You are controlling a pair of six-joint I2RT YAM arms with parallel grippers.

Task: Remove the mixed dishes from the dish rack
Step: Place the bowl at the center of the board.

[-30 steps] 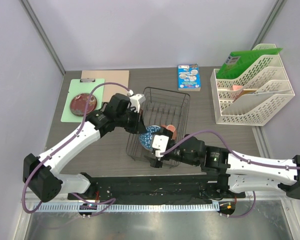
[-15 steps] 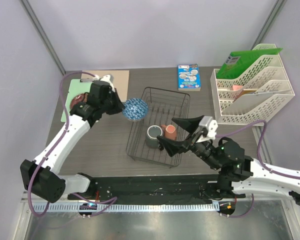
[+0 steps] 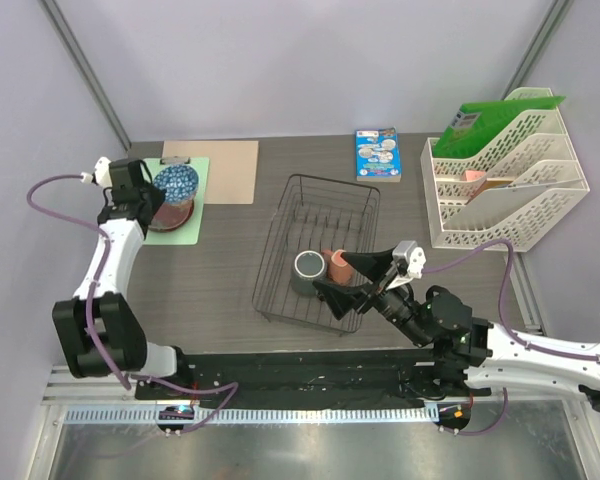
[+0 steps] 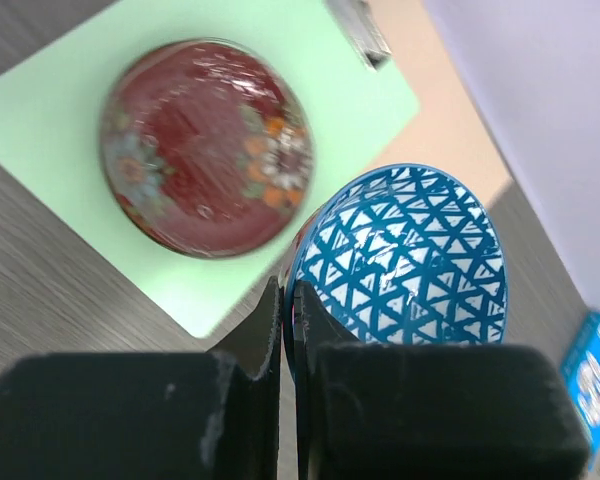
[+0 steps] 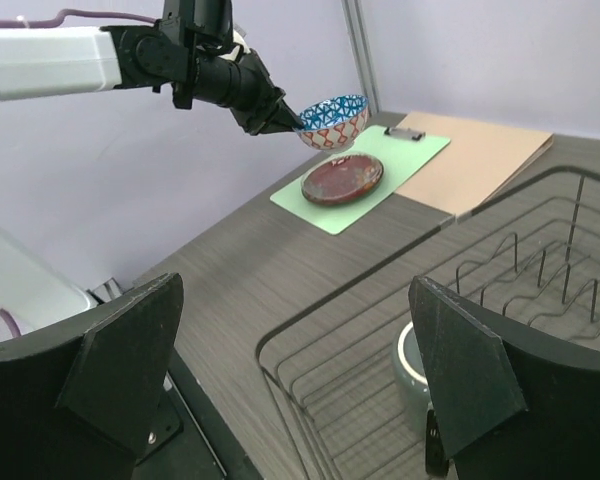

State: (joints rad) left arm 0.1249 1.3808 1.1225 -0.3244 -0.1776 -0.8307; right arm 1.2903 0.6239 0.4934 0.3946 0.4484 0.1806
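My left gripper [image 3: 152, 192] is shut on the rim of the small bowl [image 3: 176, 182], blue inside [image 4: 400, 255] and red-white outside [image 5: 330, 123]. It holds the bowl in the air above the dark red plate [image 3: 166, 213], which lies on a light green clipboard [image 4: 240, 110]. The plate also shows in the right wrist view [image 5: 342, 178]. My right gripper [image 3: 347, 276] is open and empty, over the near right part of the black wire dish rack [image 3: 362, 196]. The grey-green mug [image 3: 306, 270] and the salmon-pink cup [image 3: 335, 264] stand in the rack's near end.
A tan board [image 3: 230, 165] lies beside the green clipboard. A blue booklet [image 3: 377, 155] lies at the back. A white tiered file tray [image 3: 505, 185] with a green folder stands at the right.
My left gripper carried the bowl from above the rack far left, over the plate. My right arm rose a little over the rack and stayed wide open.
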